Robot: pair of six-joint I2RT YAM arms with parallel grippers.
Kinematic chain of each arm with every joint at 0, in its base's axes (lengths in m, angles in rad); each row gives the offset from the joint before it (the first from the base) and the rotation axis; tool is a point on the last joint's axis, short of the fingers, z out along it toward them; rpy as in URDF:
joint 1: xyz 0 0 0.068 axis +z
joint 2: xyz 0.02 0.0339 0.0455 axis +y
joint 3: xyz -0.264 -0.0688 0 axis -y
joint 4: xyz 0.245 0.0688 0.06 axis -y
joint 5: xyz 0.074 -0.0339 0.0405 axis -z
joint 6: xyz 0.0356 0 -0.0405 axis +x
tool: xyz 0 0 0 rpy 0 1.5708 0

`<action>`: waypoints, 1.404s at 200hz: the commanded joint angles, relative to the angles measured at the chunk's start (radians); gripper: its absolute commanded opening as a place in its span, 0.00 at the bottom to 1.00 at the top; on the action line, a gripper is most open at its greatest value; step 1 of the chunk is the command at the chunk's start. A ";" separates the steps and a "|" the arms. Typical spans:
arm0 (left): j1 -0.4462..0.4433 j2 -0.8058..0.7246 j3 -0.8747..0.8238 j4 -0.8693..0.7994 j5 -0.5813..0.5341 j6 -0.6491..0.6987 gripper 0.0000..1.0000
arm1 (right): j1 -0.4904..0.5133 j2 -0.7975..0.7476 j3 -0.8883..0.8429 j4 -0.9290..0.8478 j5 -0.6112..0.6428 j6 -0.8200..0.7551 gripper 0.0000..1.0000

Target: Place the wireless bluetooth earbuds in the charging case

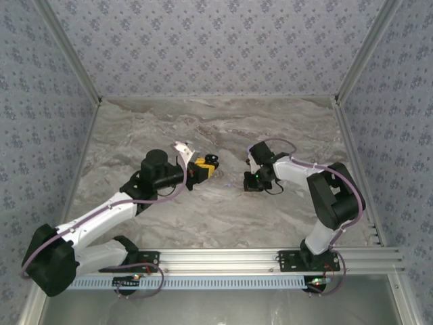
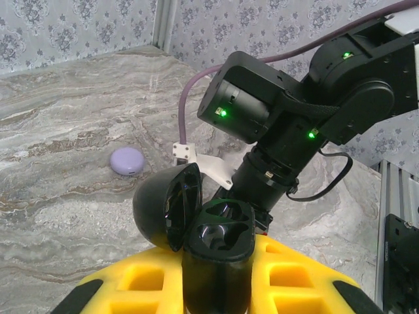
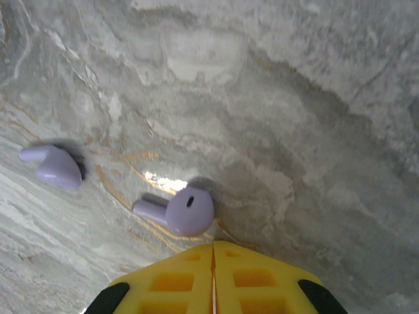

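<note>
Earbuds [image 3: 182, 212] are lilac, the case [image 2: 216, 261] black, the table [image 3: 294, 98] grey-marbled.

The open charging case [image 2: 219, 245] sits between the left fingers [image 2: 288, 275], its lid to the left. A second case [image 2: 127, 160] lies on the bench [image 2: 65, 98] behind it, leftward. The nearer earbud [image 3: 180, 210] lies on the bench just ahead of the right fingers [image 3: 249, 281], and the farther earbud [image 3: 52, 167] lies apart to its left.

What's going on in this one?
The left gripper holds a black charging case with its lid open. The right gripper, shut, is down at the table, its tips right beside a lilac earbud, not visibly gripping it; a second lilac earbud lies apart. A lilac puck sits farther off.
</note>
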 commanded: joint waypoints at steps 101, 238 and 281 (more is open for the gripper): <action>-0.005 -0.063 0.018 -0.069 -0.077 0.048 0.19 | 0.033 -0.037 0.107 -0.079 0.046 -0.024 0.12; -0.003 -0.218 0.032 -0.217 -0.119 0.100 0.19 | 0.175 0.324 0.561 -0.051 -0.176 -0.013 0.39; -0.004 -0.235 0.032 -0.228 -0.119 0.107 0.19 | 0.220 0.442 0.691 -0.102 -0.130 0.034 0.49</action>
